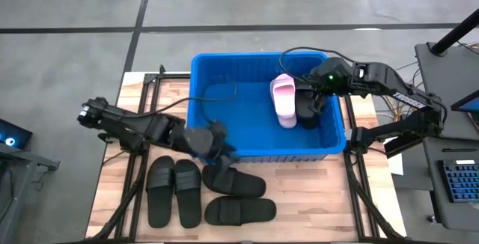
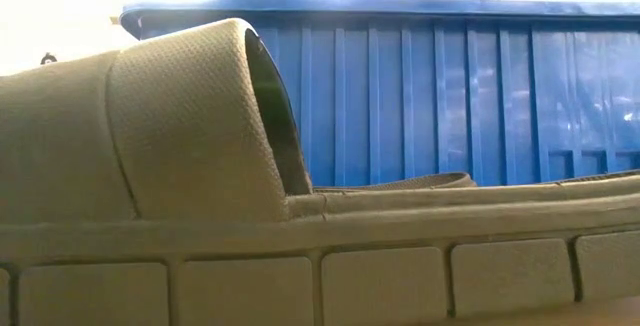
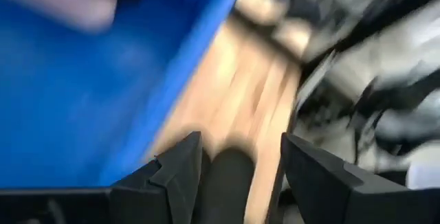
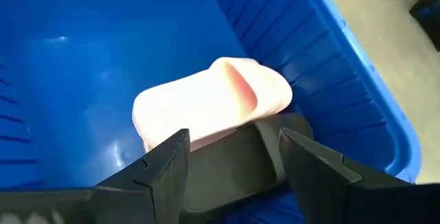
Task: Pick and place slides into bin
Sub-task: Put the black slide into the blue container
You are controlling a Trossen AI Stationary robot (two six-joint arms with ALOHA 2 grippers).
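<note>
A black slide (image 4: 234, 165) lies in the bin below my right claw (image 1: 313, 103), its long axis running slantwise across my wrist view, toe end toward the bin's (image 1: 224, 68) far-right corner. My prongs stand spread above it; whether they touch it I cannot tell. Just beyond it lies the pink slide (image 1: 284, 100), lengthways alongside, partly leaning on the black one, already home near the bin wall.

Over on my other side, my left claw (image 1: 217, 145) hovers at the bin's near rim, half spread with nothing between the prongs. Below that claw on the worktop (image 1: 314, 206), two black slides (image 1: 174, 191) lie side by side, two more (image 1: 236, 197) crosswise beside them, waiting their turn.
</note>
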